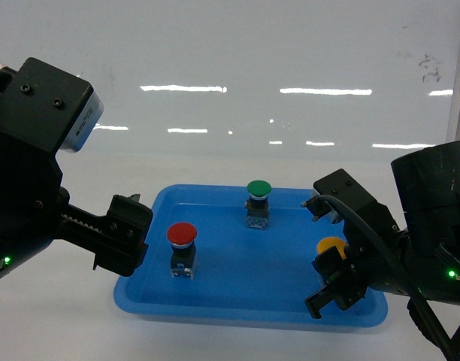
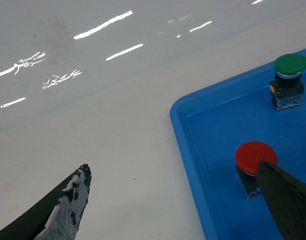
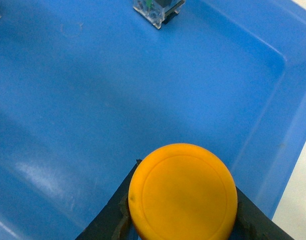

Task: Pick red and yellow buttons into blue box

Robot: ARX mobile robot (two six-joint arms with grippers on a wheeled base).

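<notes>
Yellow button (image 3: 183, 192) sits gripped in the right gripper (image 3: 180, 220); left gripper (image 2: 173, 200) spread wide, empty.

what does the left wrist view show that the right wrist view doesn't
Only the left wrist view shows the red button, the green button's cap, the white table beside the tray, and the left end effector wide open, one finger over the table and the other by the red button.

Only the right wrist view shows the yellow button, close up between the right end effector's fingers.

Both show the blue tray and the green button's clear switch body.
</notes>
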